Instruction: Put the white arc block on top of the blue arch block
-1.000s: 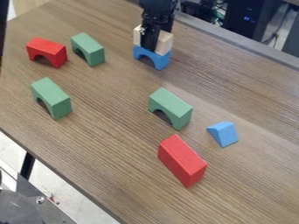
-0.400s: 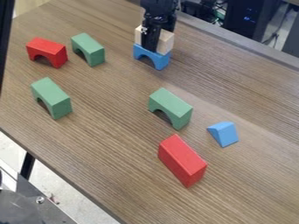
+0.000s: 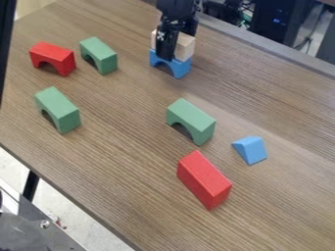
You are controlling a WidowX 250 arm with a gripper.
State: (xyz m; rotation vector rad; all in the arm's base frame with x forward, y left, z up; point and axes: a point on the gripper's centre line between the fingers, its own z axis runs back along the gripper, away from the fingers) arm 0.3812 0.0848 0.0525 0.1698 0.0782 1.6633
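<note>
Gripper shifted slightly, white block, long axis down-right

this looked like a lab, of the kind where robots were run. a black robot arm hung over a wood-grain table, where simple colored toy blocks stood spread about. past the table's far edge, at the upper right, was a dark case with small blue lights, much like a computer, with loose cables near it. a gray metal plate with a bolt in it showed at the lower left, above a pale, hard-looking floor.
</note>
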